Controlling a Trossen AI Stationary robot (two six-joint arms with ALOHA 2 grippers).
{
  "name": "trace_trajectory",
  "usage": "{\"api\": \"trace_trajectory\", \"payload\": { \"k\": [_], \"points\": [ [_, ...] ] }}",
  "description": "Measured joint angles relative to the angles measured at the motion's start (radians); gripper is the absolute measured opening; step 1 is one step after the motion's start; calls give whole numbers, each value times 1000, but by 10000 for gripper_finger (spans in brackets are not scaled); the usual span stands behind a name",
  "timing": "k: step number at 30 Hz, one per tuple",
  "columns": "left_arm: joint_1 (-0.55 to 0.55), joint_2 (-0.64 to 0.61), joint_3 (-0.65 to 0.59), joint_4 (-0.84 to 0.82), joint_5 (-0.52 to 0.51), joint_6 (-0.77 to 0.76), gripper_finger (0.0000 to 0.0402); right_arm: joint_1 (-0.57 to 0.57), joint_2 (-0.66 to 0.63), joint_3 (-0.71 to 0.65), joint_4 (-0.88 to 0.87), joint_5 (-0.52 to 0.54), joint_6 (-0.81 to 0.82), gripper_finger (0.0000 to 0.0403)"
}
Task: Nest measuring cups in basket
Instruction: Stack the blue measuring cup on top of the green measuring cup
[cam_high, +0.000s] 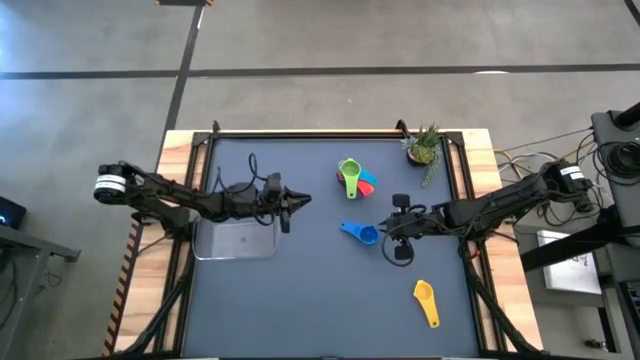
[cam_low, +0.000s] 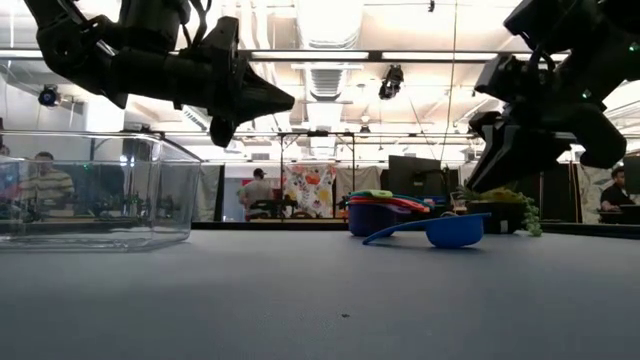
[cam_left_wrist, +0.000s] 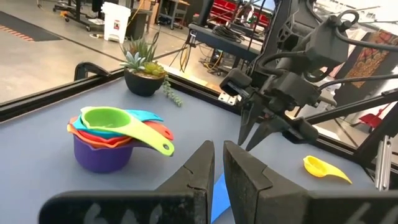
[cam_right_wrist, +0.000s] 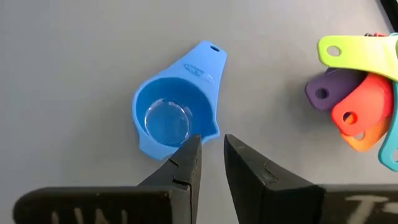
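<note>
Seven measuring cups are countable across the views: five nested in one stack (cam_high: 353, 180) near the far edge of the table (cam_high: 300, 300), with the lime green cup (cam_left_wrist: 118, 121) on top over teal, red, orange and purple; one blue cup (cam_high: 360, 232) alone near the middle; and one yellow cup (cam_high: 426, 301) alone toward the near right corner. One clear basket (cam_high: 237, 241) sits at the left side, close to the left rail, and no cup can be seen in it. One small potted plant (cam_high: 423, 148) stands at the far right corner, just beside the stack.

The widest open surface is the near half of the table, between the basket and the yellow cup, and the strip between the basket and the blue cup is also bare.

The left gripper (cam_high: 300, 200) hangs above the basket's far right corner, fingers together, holding nothing. The right gripper (cam_high: 392, 233) hovers just beside the blue cup's bowl, its fingers (cam_right_wrist: 186, 165) a narrow gap apart, one tip over the rim; no grip on the cup can be made out
</note>
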Motion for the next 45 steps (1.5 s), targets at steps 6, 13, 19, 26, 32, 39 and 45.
{"api": "trace_trajectory", "payload": {
  "k": [6,13,19,26,32,39,45],
  "points": [
    [0,0,-2,0,0,1,17,0,0,0,10,0,1,59],
    [0,0,2,-6,0,1,17,0,0,-1,11,-1,8,59],
    [0,0,2,-6,0,1,17,0,0,-10,15,0,17,59],
    [0,0,4,-4,0,1,17,0,0,-15,15,0,44,59],
    [0,0,4,-3,0,1,17,0,0,-16,14,-1,53,59],
    [0,0,4,-4,0,1,17,0,0,-7,75,-31,86,59],
    [0,0,4,0,0,1,17,0,0,27,227,-55,55,59]
  ]
}}
